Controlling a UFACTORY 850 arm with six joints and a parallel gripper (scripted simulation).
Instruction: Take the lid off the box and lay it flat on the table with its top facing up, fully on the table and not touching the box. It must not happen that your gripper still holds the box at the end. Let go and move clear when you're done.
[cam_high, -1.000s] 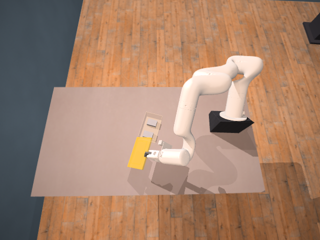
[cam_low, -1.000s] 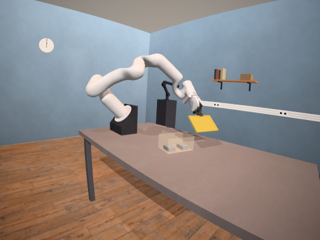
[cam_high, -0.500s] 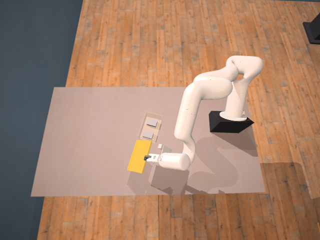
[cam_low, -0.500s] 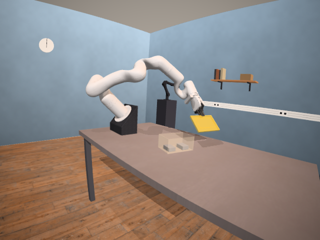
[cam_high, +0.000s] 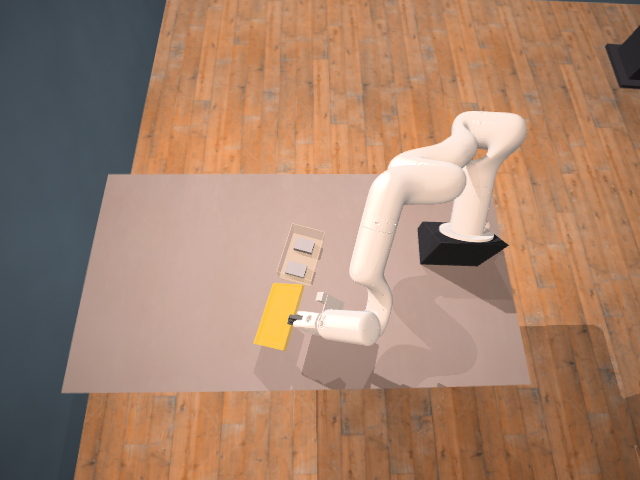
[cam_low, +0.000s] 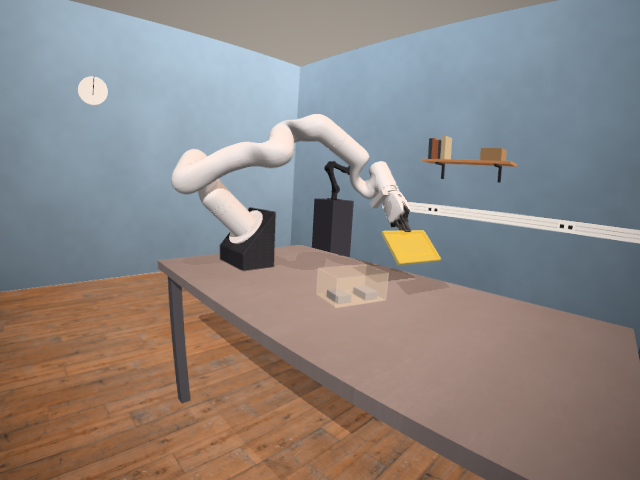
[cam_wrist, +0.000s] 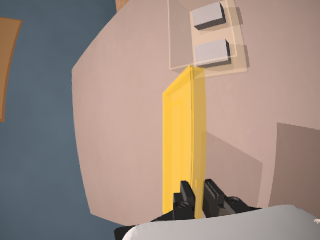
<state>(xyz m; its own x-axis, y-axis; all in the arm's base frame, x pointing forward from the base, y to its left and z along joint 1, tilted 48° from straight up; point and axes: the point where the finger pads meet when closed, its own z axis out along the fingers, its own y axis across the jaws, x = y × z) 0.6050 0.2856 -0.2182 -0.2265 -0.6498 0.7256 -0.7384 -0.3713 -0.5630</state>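
Observation:
My gripper is shut on the edge of the flat yellow lid and holds it in the air above the table, tilted a little, top side up. The side view shows the gripper pinching the lid well above the table top. The wrist view shows the fingers clamped on the lid's near edge. The see-through box stands open on the table, apart from the lid, with two grey blocks inside. It also shows in the side view and the wrist view.
The arm's black base stands on the table's right side. A black pedestal stands behind the table. The table's near edge lies below the lid in the overhead view.

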